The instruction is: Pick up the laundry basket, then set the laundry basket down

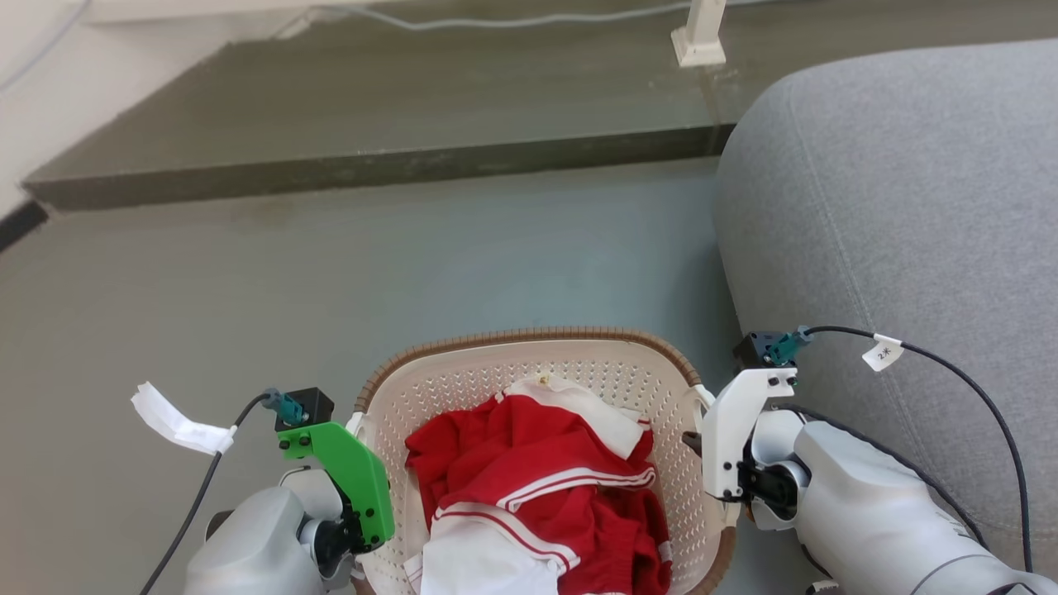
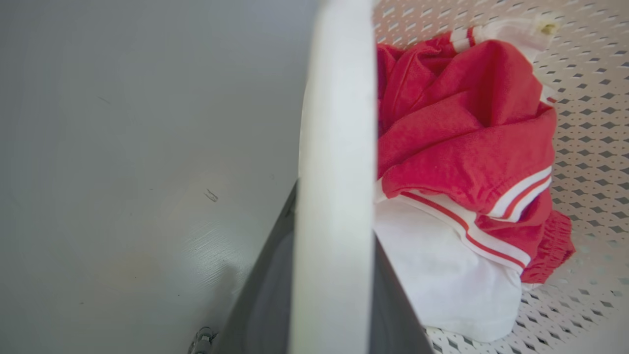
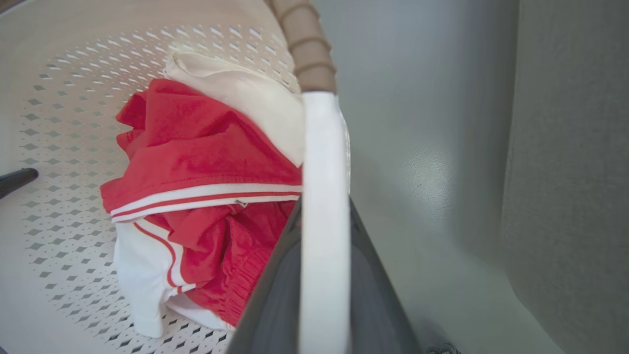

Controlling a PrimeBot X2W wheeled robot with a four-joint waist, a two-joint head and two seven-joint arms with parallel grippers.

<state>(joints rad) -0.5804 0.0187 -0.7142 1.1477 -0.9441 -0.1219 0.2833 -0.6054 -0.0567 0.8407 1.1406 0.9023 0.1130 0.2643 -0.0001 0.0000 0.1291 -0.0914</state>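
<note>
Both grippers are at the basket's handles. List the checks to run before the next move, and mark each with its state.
1. Left gripper closed on the left white handle of the cream-white perforated plastic laundry basket with the brown woven-look rim: ok, a dark finger sits on each side of the handle.
2. Right gripper closed on the right white handle: ok, same hold.
3. Crumpled red-and-white clothes lying inside the basket walls: ok.
4. Strip of grey floor showing between the basket and the grey fabric sofa: ok.
5. Basket base resting on the floor or lifted: cannot tell.
</note>
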